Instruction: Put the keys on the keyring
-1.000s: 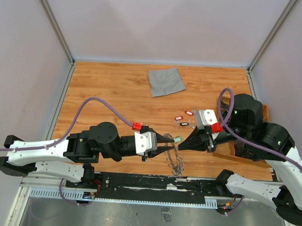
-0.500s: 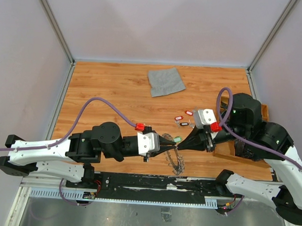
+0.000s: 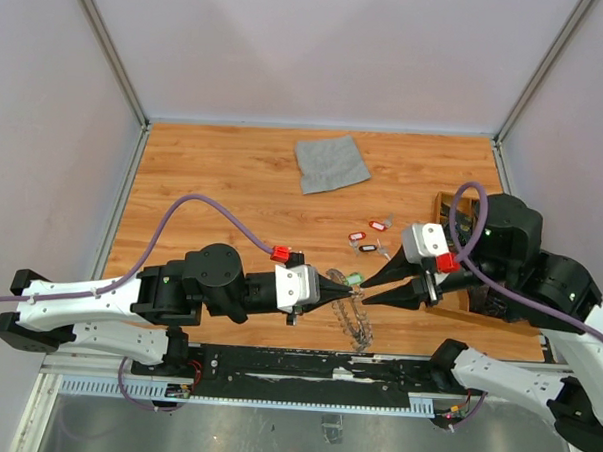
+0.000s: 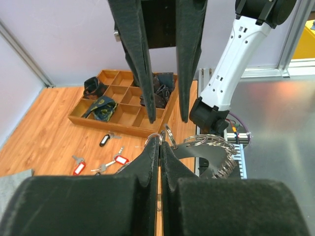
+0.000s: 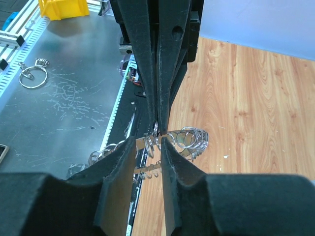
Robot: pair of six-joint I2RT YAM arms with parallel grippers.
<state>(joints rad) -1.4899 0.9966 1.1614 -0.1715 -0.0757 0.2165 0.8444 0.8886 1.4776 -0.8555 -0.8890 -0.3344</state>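
My left gripper (image 3: 343, 286) is shut, pinching a small split ring at the rim of the keyring (image 3: 354, 320), a large silvery ring with a fringe of small rings. In the left wrist view the keyring (image 4: 212, 151) hangs just past the shut gripper (image 4: 161, 140). A green-tagged key (image 3: 354, 279) sits at the left fingertips. My right gripper (image 3: 367, 293) is open and empty, its jaws facing the left gripper's tips; in the right wrist view the gripper (image 5: 147, 143) brackets the small rings (image 5: 193, 137). Two red-tagged keys (image 3: 379, 226) and a black-tagged key (image 3: 367, 248) lie on the table.
A grey cloth (image 3: 330, 162) lies at the back centre. A wooden compartment tray (image 4: 123, 114) with black parts stands under the right arm at the right (image 3: 444, 206). The metal rail (image 3: 305, 366) runs along the near edge.
My right gripper has opened a little, still close to the left fingertips. My left gripper has closed on the keyring.
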